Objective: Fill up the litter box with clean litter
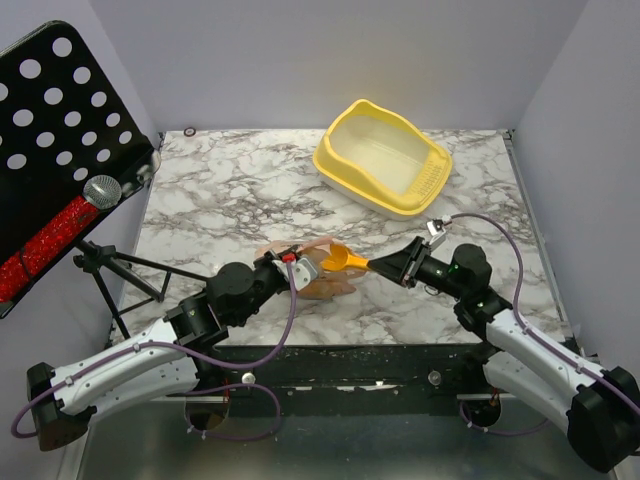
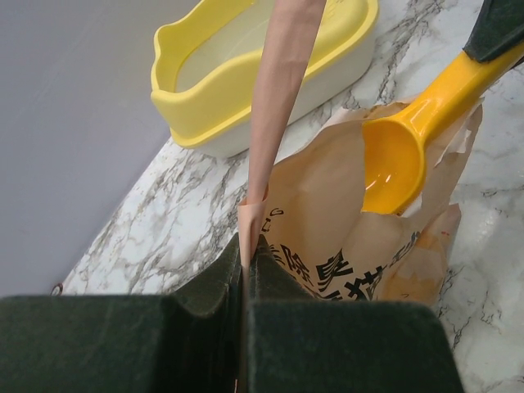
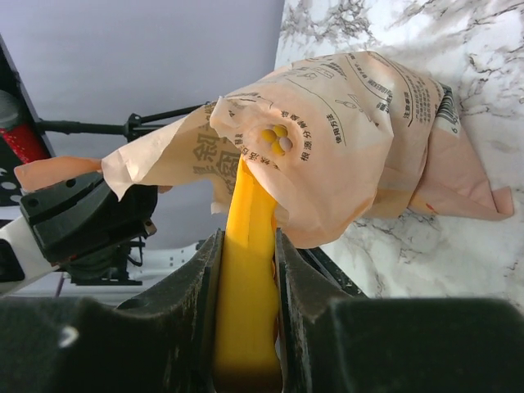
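The pale-yellow litter box [image 1: 385, 158] stands at the back right of the marble table, its pale inside showing no litter; it also shows in the left wrist view [image 2: 246, 74]. A crumpled tan printed paper bag [image 1: 318, 272] lies at the front middle. My left gripper [image 2: 246, 250] is shut on the bag's edge [image 2: 270, 123] and holds it up. My right gripper [image 3: 248, 246] is shut on the handle of a yellow-orange scoop [image 1: 350, 261], whose bowl [image 2: 391, 166] sits at the bag's mouth [image 3: 270, 155]. No litter granules are visible.
A black perforated music stand [image 1: 60, 140] with a red microphone [image 1: 60, 225] stands to the left, its tripod legs [image 1: 120, 265] beside the table. Purple walls close in the back and sides. The table's front edge [image 1: 340, 350] runs just before the arm bases.
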`<control>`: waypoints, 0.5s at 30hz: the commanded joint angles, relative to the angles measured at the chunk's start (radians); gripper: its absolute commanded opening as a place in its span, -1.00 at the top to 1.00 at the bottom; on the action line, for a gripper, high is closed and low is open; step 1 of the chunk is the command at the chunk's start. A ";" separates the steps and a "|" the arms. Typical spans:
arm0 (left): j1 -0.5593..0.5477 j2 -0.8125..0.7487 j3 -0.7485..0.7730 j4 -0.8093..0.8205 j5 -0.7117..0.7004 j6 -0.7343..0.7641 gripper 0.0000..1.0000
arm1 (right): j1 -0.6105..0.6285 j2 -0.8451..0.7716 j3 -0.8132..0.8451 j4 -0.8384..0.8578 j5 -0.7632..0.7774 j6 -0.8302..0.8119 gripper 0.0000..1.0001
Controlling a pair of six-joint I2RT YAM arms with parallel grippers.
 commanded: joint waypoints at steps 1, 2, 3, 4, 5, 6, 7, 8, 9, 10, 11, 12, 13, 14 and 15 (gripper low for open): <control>-0.004 -0.024 -0.017 0.039 -0.035 -0.002 0.88 | -0.023 -0.044 -0.068 0.150 0.004 0.102 0.99; -0.005 -0.028 -0.020 0.039 -0.032 -0.002 0.88 | -0.026 -0.059 -0.080 0.164 0.004 0.111 0.99; -0.005 -0.031 -0.021 0.039 -0.027 -0.002 0.88 | -0.027 -0.073 -0.092 0.175 0.004 0.122 0.99; -0.005 -0.034 -0.023 0.062 -0.023 -0.002 0.88 | -0.030 -0.089 -0.101 0.180 0.004 0.136 0.99; -0.005 -0.033 -0.026 0.065 -0.021 -0.003 0.88 | -0.033 -0.105 -0.109 0.181 0.004 0.142 0.99; -0.005 -0.031 -0.024 0.067 -0.019 -0.003 0.88 | -0.033 -0.122 -0.114 0.180 0.002 0.150 0.99; -0.005 -0.030 -0.026 0.068 -0.018 -0.007 0.88 | -0.033 -0.139 -0.120 0.180 0.002 0.156 0.99; -0.007 -0.028 -0.027 0.070 -0.015 -0.007 0.88 | -0.035 -0.152 -0.126 0.180 0.001 0.165 0.99; -0.007 -0.025 -0.027 0.071 -0.015 -0.008 0.88 | -0.035 -0.171 -0.129 0.178 0.001 0.171 0.99; -0.007 -0.022 -0.026 0.073 -0.013 -0.011 0.88 | -0.036 -0.186 -0.132 0.174 -0.001 0.176 0.99; -0.007 -0.020 -0.024 0.073 -0.013 -0.013 0.88 | -0.036 -0.197 -0.135 0.167 0.001 0.183 0.99; -0.007 -0.019 -0.026 0.076 -0.015 -0.014 0.88 | -0.036 -0.208 -0.138 0.163 0.002 0.185 0.99; -0.007 -0.020 -0.026 0.077 -0.016 -0.016 0.88 | -0.038 -0.218 -0.140 0.152 0.002 0.185 0.99; -0.008 -0.023 -0.026 0.082 -0.022 -0.016 0.88 | -0.036 -0.232 -0.141 0.140 0.007 0.183 0.99; -0.008 -0.025 -0.027 0.084 -0.025 -0.017 0.88 | -0.036 -0.244 -0.145 0.129 0.010 0.182 0.99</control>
